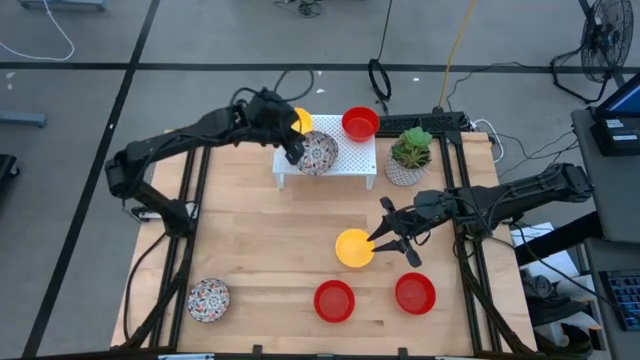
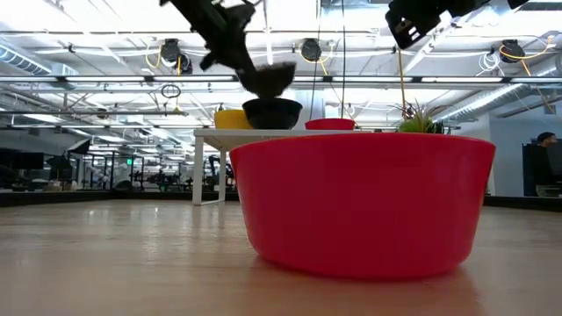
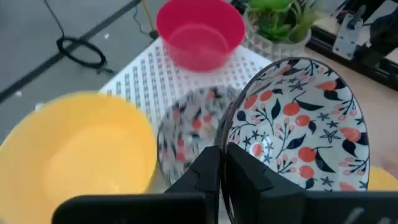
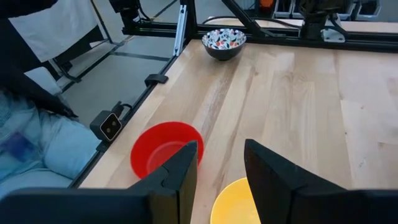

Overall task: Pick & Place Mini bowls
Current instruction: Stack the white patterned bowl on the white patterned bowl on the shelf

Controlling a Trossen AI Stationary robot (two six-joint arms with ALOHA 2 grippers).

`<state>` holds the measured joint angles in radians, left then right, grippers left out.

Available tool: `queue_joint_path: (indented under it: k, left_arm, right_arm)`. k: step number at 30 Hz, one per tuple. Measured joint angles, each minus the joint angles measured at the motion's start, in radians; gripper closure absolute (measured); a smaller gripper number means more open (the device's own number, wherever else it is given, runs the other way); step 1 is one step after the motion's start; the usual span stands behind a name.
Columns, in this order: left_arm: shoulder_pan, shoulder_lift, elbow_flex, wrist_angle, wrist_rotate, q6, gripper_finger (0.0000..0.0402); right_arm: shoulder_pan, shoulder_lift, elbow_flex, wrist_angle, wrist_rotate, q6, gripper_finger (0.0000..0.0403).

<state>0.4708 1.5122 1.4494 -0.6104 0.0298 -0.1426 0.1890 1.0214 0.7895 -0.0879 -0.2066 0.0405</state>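
Observation:
My left gripper (image 1: 292, 148) is over the white perforated rack (image 1: 352, 160), shut on a mosaic bowl (image 1: 320, 152) that it holds tilted. A second mosaic bowl (image 3: 189, 130) sits on the rack right beneath it, with a yellow bowl (image 1: 299, 120) and a red bowl (image 1: 360, 123) also on the rack. My right gripper (image 1: 392, 245) is open, raised over the right edge of a yellow bowl (image 1: 352, 248) that stands on the table, and touches nothing. Two red bowls (image 1: 334, 300) (image 1: 415, 292) and a third mosaic bowl (image 1: 208, 299) stand near the table's near edge. My left gripper pinches the mosaic bowl by its rim (image 3: 233, 134), one finger inside the bowl and one outside. The bowl is tipped steeply on edge, its patterned inside (image 3: 298, 124) in plain sight. It is lifted over the mosaic bowl on the rack (image 2: 272, 112).
A white pot with a green plant (image 1: 410, 155) stands just right of the rack. Black frame rails (image 1: 470, 270) run along both table sides. Bare wood lies between the rack and the near bowls. A person's blue clothing (image 4: 37, 143) shows beyond the table edge.

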Motion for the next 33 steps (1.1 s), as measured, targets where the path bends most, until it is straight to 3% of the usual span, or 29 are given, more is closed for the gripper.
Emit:
queue_joint_path:
  k: [10, 24, 33]
  left_arm:
    - [0.057, 0.119, 0.000, 0.107, 0.077, 0.036, 0.0382]
    - [0.092, 0.125, 0.000, 0.061, 0.107, 0.019, 0.0389]
    - [0.092, 0.125, 0.000, 0.069, 0.104, -0.071, 0.0318]
  right_arm:
    - [0.000, 0.000, 0.000, -0.012, 0.000, -0.015, 0.0280]
    - [0.000, 0.000, 0.000, -0.060, 0.000, -0.064, 0.0280]
    - [0.000, 0.000, 0.000, -0.060, 0.097, -0.034, 0.0280]
